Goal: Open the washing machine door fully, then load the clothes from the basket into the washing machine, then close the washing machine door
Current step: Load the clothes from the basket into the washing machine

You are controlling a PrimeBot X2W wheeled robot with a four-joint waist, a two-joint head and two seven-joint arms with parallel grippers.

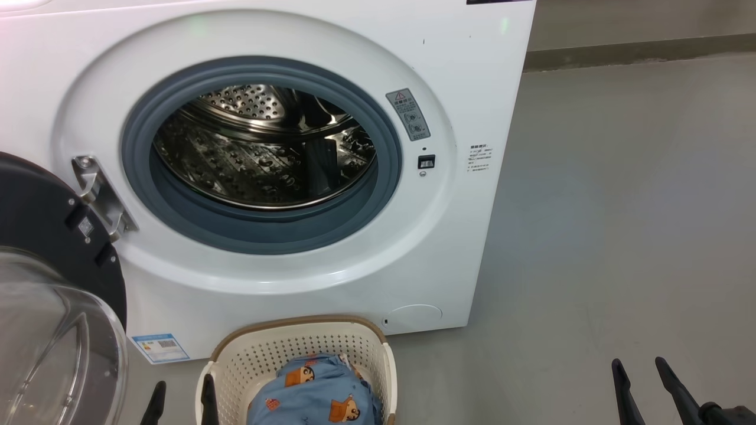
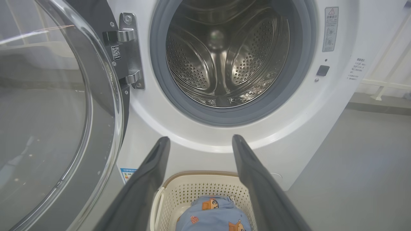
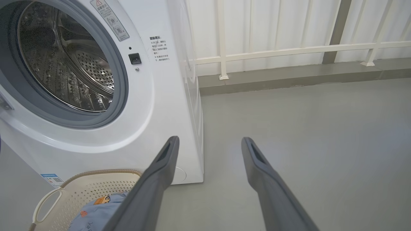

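Both grippers sit low with fingers spread wide, gripping nothing: left gripper (image 1: 183, 386) just beside the basket (image 1: 295, 323), right gripper (image 1: 639, 363) well apart over the floor (image 1: 620, 206). All the clothes (image 1: 316, 392) are bundled inside the basket, right in front of the washing machine (image 1: 472, 88). Meanwhile the washing machine door (image 1: 35, 206) hangs swung open on the left, shiny drum (image 1: 260, 153) exposed.

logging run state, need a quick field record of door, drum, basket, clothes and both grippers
washing machine door: open, swung left
drum: no clothes seen inside
basket: on floor before the washing machine
clothes: in the basket
left gripper: open, empty, at basket's left edge
right gripper: open, empty, over floor
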